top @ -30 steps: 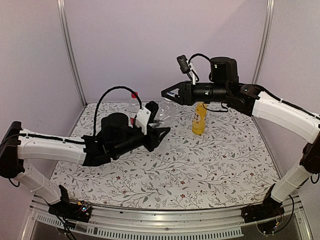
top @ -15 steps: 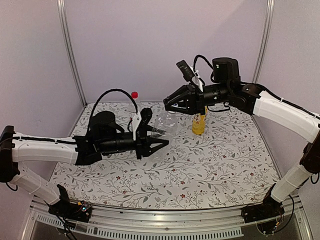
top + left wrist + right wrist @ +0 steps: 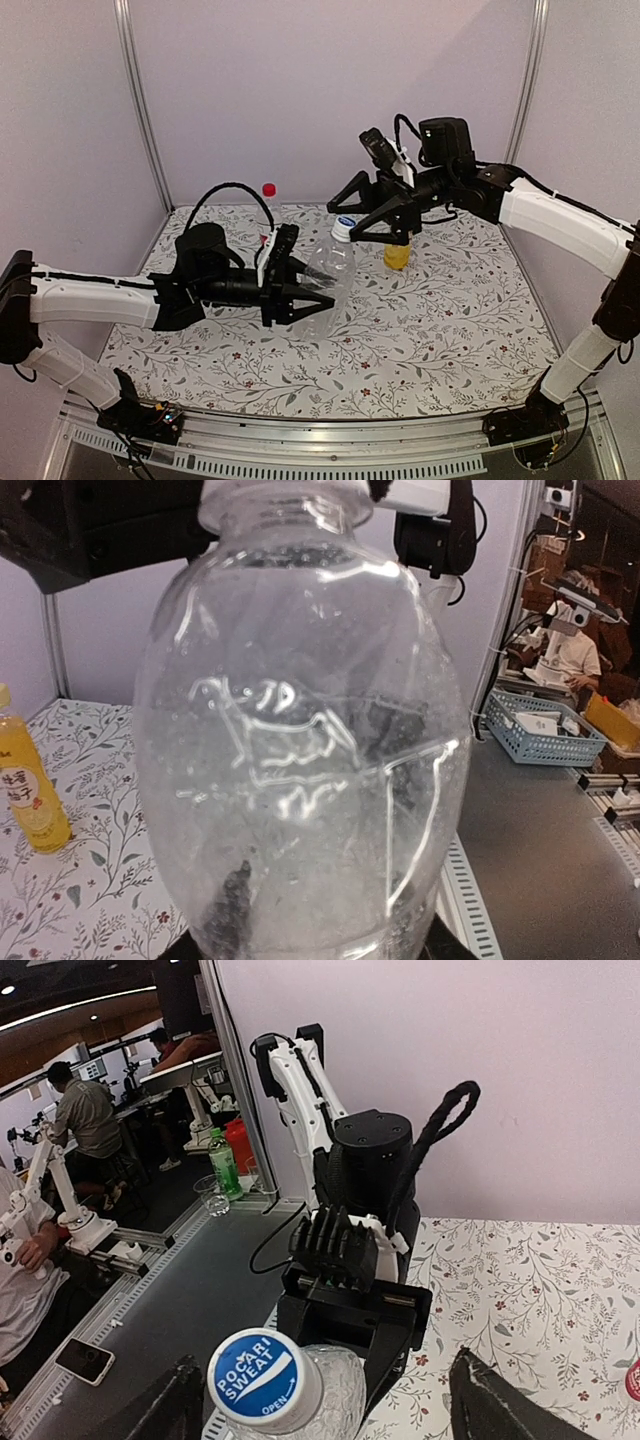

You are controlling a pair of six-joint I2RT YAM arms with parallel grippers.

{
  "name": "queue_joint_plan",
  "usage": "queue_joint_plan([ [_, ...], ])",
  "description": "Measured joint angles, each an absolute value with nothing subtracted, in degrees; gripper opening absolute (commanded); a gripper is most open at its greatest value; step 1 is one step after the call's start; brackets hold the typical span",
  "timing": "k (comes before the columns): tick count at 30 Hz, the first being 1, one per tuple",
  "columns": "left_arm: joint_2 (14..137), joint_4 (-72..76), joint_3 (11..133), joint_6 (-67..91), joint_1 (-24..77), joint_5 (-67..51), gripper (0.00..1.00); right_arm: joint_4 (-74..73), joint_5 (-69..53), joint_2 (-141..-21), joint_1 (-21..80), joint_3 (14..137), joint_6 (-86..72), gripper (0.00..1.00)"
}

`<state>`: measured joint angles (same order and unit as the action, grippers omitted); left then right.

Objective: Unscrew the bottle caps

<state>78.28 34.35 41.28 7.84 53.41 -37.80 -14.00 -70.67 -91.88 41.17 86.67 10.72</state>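
Note:
My left gripper (image 3: 300,290) is shut on the body of the clear unlabelled bottle (image 3: 328,272) and holds it nearly upright above the table. This bottle (image 3: 300,730) fills the left wrist view, with my dark fingers (image 3: 225,920) showing through its base. Its blue cap (image 3: 345,227) is on the neck. My right gripper (image 3: 347,222) stands open around that cap. In the right wrist view the blue cap (image 3: 265,1380) sits between the fingers (image 3: 175,1405), left of centre and touching neither. The yellow-orange bottle (image 3: 397,255) stands behind. A red-capped bottle (image 3: 268,192) stands at the back left.
The flowered table mat (image 3: 440,320) runs to the walls at the back and sides. Metal posts (image 3: 140,110) stand in the back corners. The yellow-orange bottle (image 3: 25,790) is close behind the right arm. The left arm's cable (image 3: 215,195) loops upward.
My right gripper went from partly open to wide open around the blue cap. The left arm moved the clear bottle and stood it more upright.

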Motion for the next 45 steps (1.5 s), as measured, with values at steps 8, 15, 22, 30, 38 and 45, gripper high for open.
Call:
queue_joint_plan([
  [8, 80.1, 32.8, 42.3, 7.6, 53.4, -27.6, 0.32, -6.4, -61.1, -88.1, 41.1, 82.3, -0.7, 0.98],
  [15, 80.9, 30.9, 43.9, 7.8, 54.4, -15.8, 0.33, -1.3, -45.5, -83.5, 41.4, 82.1, -11.7, 0.97],
  [22, 81.1, 30.1, 45.2, 7.5, 57.7, -5.8, 0.33, -2.5, -31.1, -84.8, 43.9, 83.4, -17.1, 0.9],
  [30, 81.1, 28.8, 46.1, 6.6, 58.6, 0.4, 0.33, -5.1, -27.2, -88.9, 47.1, 85.0, -18.1, 0.67],
  [38, 81.5, 28.5, 46.2, 6.0, 58.7, 2.3, 0.33, -6.5, -26.5, -89.4, 47.6, 85.0, -17.5, 0.48],
  [45, 81.5, 28.4, 46.2, 5.6, 58.9, 3.2, 0.33, -6.7, -26.0, -89.4, 47.5, 85.0, -17.1, 0.37],
])
